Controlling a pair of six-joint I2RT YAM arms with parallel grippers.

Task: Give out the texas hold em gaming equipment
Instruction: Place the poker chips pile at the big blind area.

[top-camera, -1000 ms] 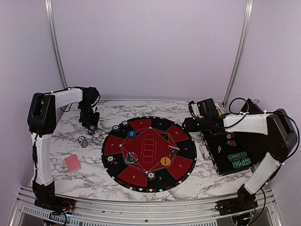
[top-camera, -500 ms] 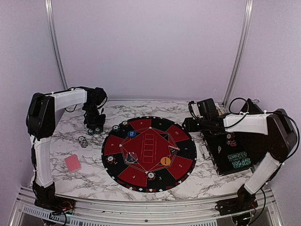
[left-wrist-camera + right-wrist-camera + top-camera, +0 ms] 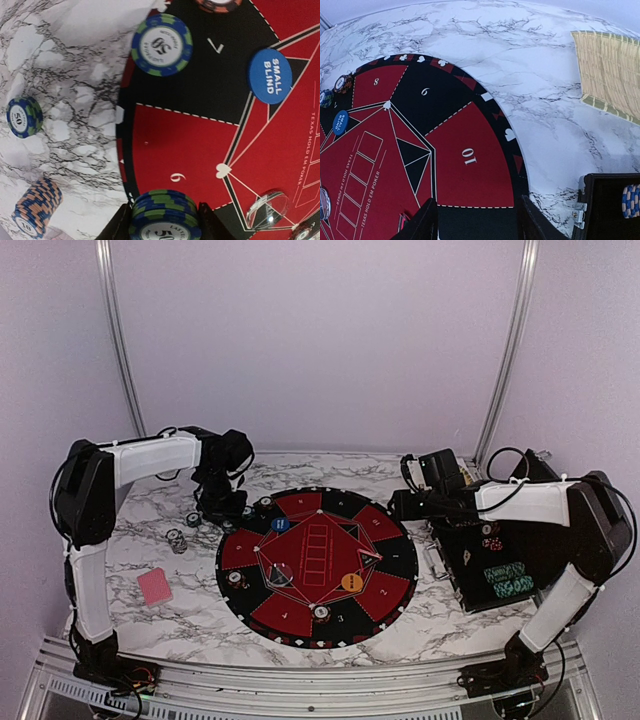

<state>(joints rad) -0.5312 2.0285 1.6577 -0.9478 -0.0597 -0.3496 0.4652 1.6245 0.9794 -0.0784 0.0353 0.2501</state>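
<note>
I read the left gripper (image 3: 165,226) clamped on a short stack of blue-green chips (image 3: 165,210), over the mat's (image 3: 200,95) far-left rim; sector 6 (image 3: 175,155) lies just right of it. Left arm is nearer. Right gripper (image 3: 478,222) hangs open, empty, beside the case (image 3: 605,210). Chips: hard striped discs; mat: flat printed sheet.

1. We see a desk (image 3: 170,625) with a white marble-pattern top and dark veins.
2. Back wall (image 3: 310,340) is plain pale lilac, and the side walls match.
3. Two aluminium uprights, left upright (image 3: 115,330) and right upright (image 3: 510,340), flank the back wall.
4. An aluminium rail (image 3: 300,680) runs along the desk's near edge.
5. We read the light as soft and even.
</note>
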